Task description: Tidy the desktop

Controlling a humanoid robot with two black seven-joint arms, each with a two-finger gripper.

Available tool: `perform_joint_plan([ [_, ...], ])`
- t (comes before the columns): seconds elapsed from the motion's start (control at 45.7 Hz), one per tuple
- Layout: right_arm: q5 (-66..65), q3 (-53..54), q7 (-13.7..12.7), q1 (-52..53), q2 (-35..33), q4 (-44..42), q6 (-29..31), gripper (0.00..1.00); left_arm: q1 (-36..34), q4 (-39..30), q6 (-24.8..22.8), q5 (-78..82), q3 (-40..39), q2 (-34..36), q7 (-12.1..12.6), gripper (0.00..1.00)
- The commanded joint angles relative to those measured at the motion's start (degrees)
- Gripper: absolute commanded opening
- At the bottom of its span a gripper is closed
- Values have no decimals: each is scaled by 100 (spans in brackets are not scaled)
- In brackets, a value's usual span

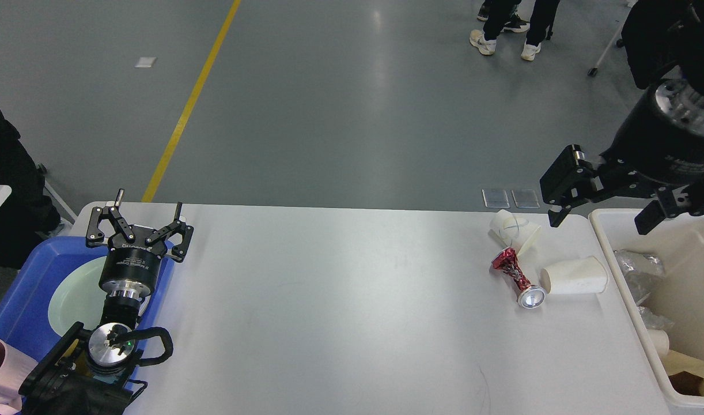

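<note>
- Hanging above the far right end of the desktop [340, 300], the right gripper [600, 214] has its two fingers spread wide with nothing between them; one fingertip is over the table's far edge, the other over the cream-white bin [608, 253].
- Just below and left of that gripper, a crumpled white paper cup [516, 229] lies on the desktop, touching a crushed red can [516, 276], whose silver end points toward the camera.
- Beside the can, a second white paper cup [575, 276] lies on its side, near the bin wall.
- Inside the bin sit clear crumpled plastic [637, 268] and other waste.
- At the near left, the left gripper [147, 212] points away from the camera with fingers spread, empty, over the edge of a blue tray [23, 288] holding a pale green plate [72, 297].
- The white desktop fills the lower middle of the view.
</note>
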Motion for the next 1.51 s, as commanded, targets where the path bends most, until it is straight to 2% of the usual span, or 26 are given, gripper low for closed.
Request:
perform_joint_plan([
  [0.0,41,73,33,-1,5,-1,10,100,-4,0,0,0,-1,0,0,96],
  [0.109,16,90,33,-19,14,-71,-122,100,-4,0,0,0,-1,0,0,96],
  [0.219,33,20,33,-335,-21,-89,-499,100,-4,0,0,0,-1,0,0,96],
  [0.394,103,-33,7,-1643,-653,-800,-1343,100,-4,0,0,0,-1,0,0,96],
  [0.525,674,-50,7,-2435,-820,-1248,-1642,100,-4,0,0,0,-1,0,0,96],
  [0.613,894,108,16,-3137,-1128,-1827,-1651,100,5,0,0,0,-1,0,0,96],
  [0.897,2028,1135,25,-5686,-1374,-4025,-1748,100,-4,0,0,0,16,0,0,96],
  [1.204,2063,2489,-19,-7550,-1050,-5634,-1976,100,5,0,0,0,-1,0,0,96],
  [1.488,2063,3078,-28,-8746,-452,-7190,-2231,100,-4,0,0,0,-1,0,0,96],
])
